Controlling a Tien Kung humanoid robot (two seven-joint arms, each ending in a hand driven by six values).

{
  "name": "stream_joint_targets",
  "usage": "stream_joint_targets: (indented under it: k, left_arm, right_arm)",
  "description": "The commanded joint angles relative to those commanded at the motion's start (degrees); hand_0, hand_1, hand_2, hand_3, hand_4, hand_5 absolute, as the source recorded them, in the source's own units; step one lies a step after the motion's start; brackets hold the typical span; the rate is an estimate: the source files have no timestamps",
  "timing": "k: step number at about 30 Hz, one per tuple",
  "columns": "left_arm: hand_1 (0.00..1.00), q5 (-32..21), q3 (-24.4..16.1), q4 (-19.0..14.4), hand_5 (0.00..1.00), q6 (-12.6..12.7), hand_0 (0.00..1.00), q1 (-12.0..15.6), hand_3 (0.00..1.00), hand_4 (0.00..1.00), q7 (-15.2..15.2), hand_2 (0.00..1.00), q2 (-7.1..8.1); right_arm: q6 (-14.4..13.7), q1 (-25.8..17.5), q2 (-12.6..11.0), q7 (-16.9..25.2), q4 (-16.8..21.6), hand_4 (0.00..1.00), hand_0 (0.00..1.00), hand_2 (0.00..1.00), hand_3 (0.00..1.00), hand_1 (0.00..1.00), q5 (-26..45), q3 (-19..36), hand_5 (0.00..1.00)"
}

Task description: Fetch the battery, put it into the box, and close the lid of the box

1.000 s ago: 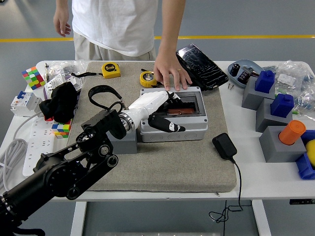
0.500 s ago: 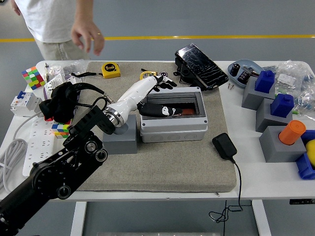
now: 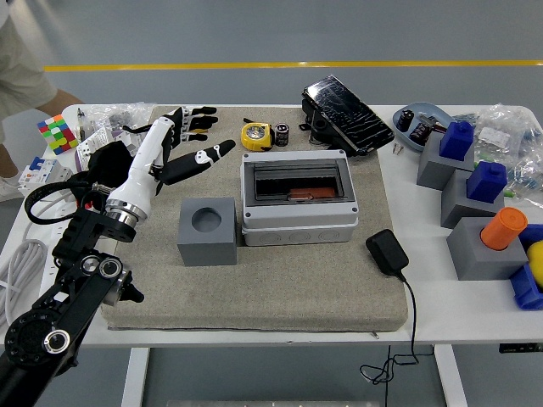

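The left hand [image 3: 182,140] was seen raised over the far-left part of the grey felt mat [image 3: 280,292], its white-and-black fingers [image 3: 202,112] spread and nothing held in them. The right arm was not shown in the view.

To the right of that hand, and slightly nearer the robot, the grey junction box [image 3: 297,203] was found with its dark transparent lid [image 3: 297,180] lying down across the top. Through the lid a reddish-brown object [image 3: 301,196] was made out inside; it was judged to be the battery, though this could not be confirmed through the tinted cover. Its long axis was seen to run left to right, parallel to the box's front wall. Whether the lid was fully latched could not be told.

Between the hand and the box, on the near side, a grey cube with a round socket [image 3: 208,231] was observed just beside the box's left wall. Beyond the hand's fingertips to the right, a yellow tape measure [image 3: 255,136] and a small dark cylindrical cell [image 3: 281,135] were noted near the box's far-left corner.

If any pressing of the lid was left to be done, the left hand was judged the only candidate, since the box lay to its right with the cube partly in the nearer path.
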Motion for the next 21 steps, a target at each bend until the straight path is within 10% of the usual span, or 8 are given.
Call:
stream_joint_targets:
  k: [21]
  left_arm:
    - [0.66,-2.8,-7.26,-3.08,0.429,-0.65,0.52,8.93,0.631,0.998,-4.59,0.647,2.06]
  right_arm:
    - [0.02,-0.36,0.0,-0.38,0.0,0.987,0.636,0.672,0.602,0.665,-2.65,3.39,0.597]
